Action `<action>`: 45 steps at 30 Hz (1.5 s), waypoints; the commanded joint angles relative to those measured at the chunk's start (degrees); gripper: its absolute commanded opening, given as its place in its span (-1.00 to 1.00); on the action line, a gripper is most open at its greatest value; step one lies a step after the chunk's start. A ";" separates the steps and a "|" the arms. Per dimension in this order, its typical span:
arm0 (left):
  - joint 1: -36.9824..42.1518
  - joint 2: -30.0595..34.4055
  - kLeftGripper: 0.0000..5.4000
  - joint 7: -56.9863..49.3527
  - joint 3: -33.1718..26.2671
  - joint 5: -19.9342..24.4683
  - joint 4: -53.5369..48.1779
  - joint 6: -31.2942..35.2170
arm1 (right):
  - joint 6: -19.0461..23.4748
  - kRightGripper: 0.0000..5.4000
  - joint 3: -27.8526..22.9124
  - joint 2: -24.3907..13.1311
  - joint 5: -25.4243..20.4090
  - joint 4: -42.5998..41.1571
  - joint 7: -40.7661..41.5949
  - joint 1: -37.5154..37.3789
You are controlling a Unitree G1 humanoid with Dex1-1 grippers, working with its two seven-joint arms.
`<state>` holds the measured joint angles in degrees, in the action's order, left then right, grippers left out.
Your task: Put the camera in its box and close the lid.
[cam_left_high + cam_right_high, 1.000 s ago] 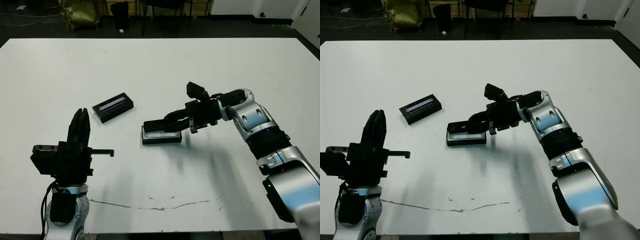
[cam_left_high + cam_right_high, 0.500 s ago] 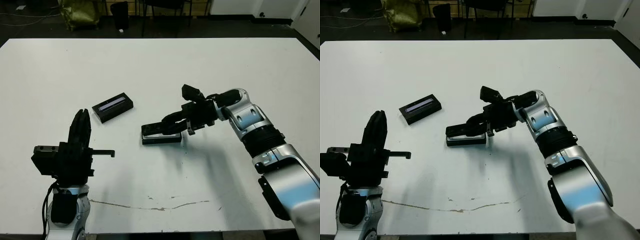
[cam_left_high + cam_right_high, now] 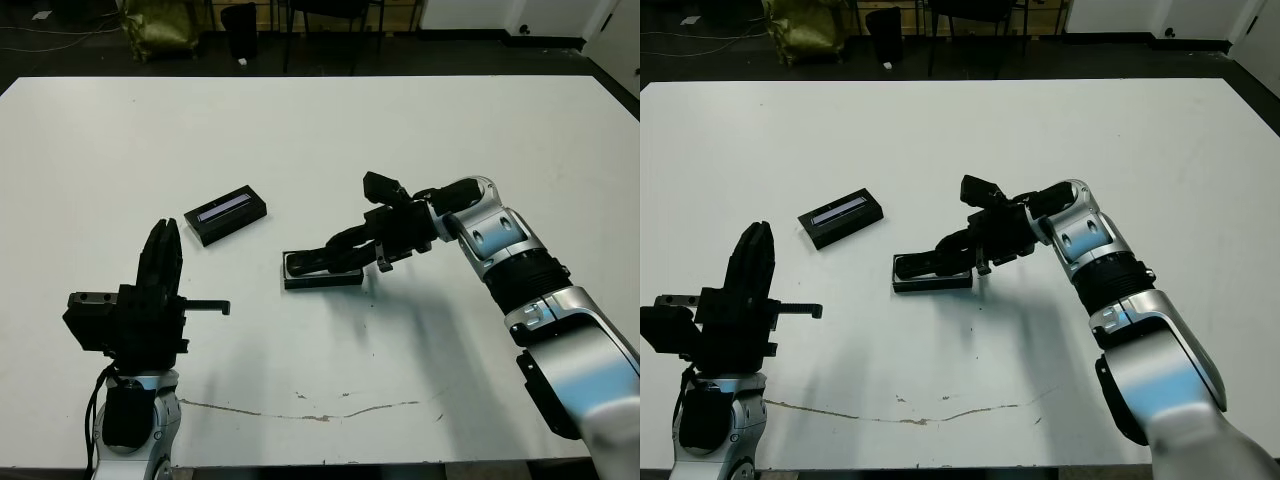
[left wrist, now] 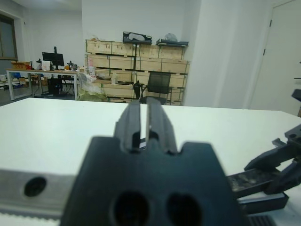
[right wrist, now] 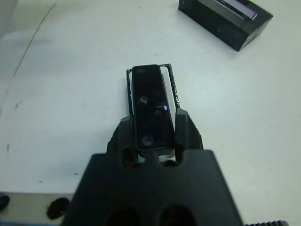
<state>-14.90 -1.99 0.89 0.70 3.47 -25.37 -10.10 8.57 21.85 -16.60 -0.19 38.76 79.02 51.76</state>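
While the right pincer (image 5: 151, 141) grips the camera (image 5: 150, 107) over the box (image 3: 322, 270) mid-worktop, lid (image 3: 226, 213) lying far-left, lower level and aligned before releasing; left pincer (image 4: 140, 123) nearly closed, empty.

The right arm is stretched forward and inward, its claw (image 3: 318, 262) held low with the fingers clamped on either side of a dark bar. The left claw (image 3: 160, 250) is raised, pointing forward and slightly up, fingers pressed together.
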 commanded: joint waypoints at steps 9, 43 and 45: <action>-0.58 0.08 -1.00 0.00 0.00 0.02 1.05 0.68 | -1.81 -0.83 -0.55 -0.69 1.00 1.21 0.55 0.61; -0.96 -0.06 -1.00 0.15 0.03 -0.19 1.08 0.39 | 2.63 -0.83 3.30 2.17 4.90 -1.53 -1.35 -1.53; -0.97 0.00 -1.00 0.20 0.06 -0.28 1.11 0.28 | 2.27 -0.83 3.49 2.41 4.81 -1.81 -1.50 -1.83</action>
<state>-15.16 -2.41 0.96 0.78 3.38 -25.33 -10.11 10.75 23.95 -15.22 4.19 37.13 77.52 51.81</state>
